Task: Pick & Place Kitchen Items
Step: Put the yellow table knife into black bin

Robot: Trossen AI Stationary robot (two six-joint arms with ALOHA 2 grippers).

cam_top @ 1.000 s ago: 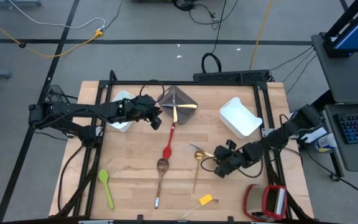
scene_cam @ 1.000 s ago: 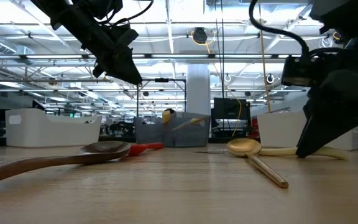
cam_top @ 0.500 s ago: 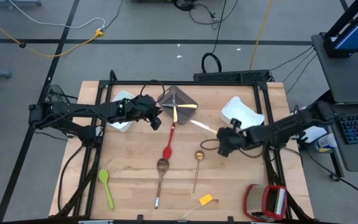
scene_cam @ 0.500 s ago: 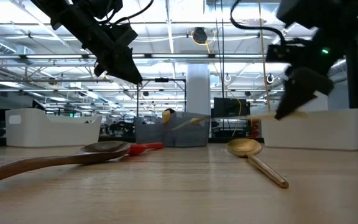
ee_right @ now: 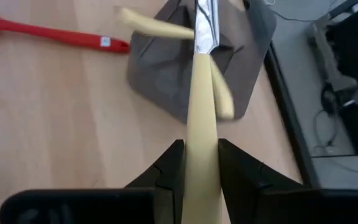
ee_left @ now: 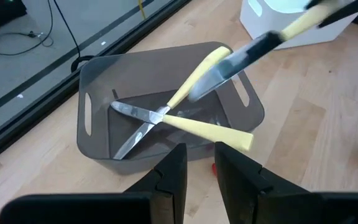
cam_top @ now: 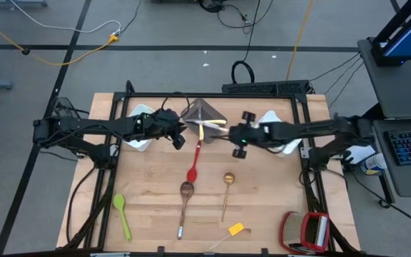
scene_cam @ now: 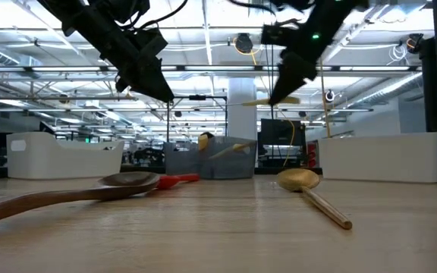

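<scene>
Right end effector (cam_top: 238, 135) pinching pale-handled knife (ee_right: 202, 124) — now beside grey bin (cam_top: 207, 116), formerly mid-table.

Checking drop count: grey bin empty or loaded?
Loaded: the grey bin holds two crossed pale-handled knives; the right tool carries a third knife above it.

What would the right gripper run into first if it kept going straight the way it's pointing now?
Probably the grey bin: the right gripper, shut on a pale-handled knife, points at it, and the blade tip would meet the two knives already inside first.
</scene>
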